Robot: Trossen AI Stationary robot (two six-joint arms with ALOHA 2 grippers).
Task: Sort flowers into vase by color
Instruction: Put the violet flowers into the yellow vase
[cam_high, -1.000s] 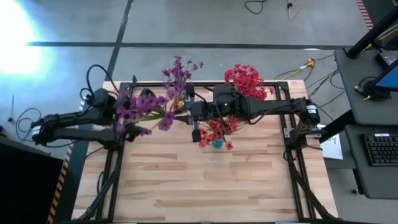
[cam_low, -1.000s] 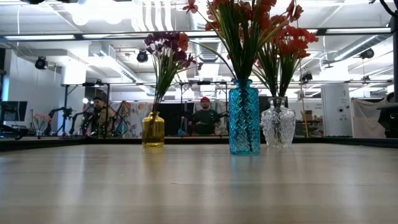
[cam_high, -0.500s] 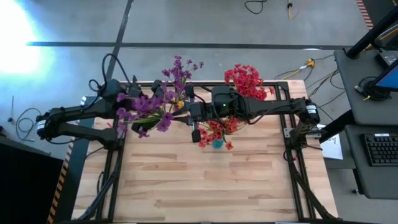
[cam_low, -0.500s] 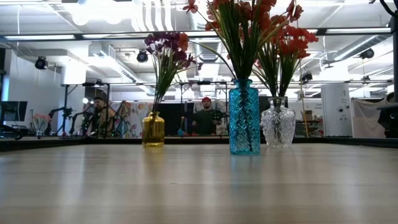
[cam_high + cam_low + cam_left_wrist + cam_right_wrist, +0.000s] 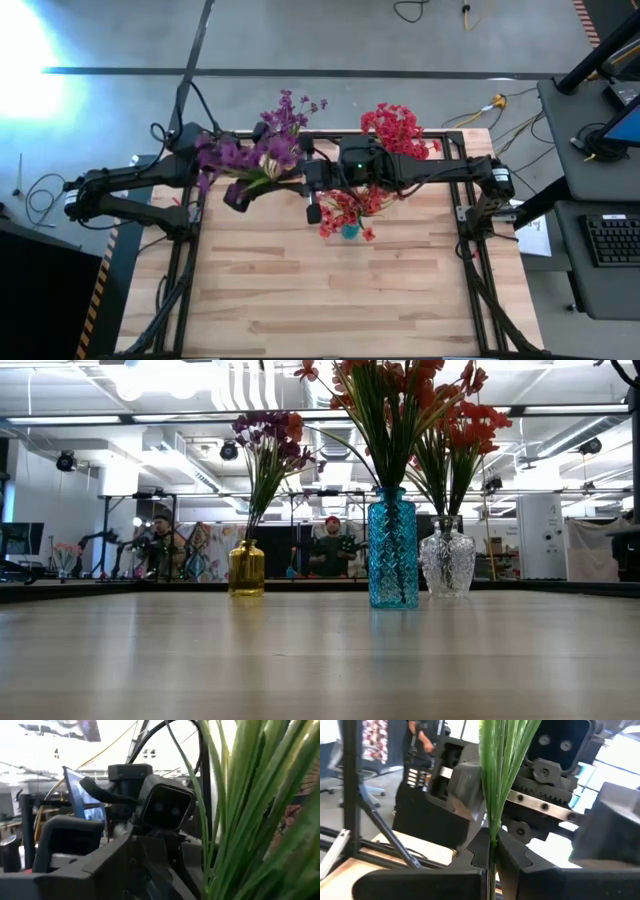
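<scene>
While my right pincer (image 5: pixel 492 851) is clamped together on the green stems of the purple flowers (image 5: pixel 250 155), the bunch lies level above the table (image 5: pixel 330 300), toward its 11 o'clock corner, blossoms pointing to 9 o'clock. My left pincer (image 5: pixel 237 196) is at the bunch itself, apart, with a finger on either side of it. Nearer the front stands a blue vase (image 5: pixel 392 550) with red flowers (image 5: pixel 400 400), then farther back a yellow vase (image 5: pixel 246 569) and a clear vase (image 5: pixel 447 565).
</scene>
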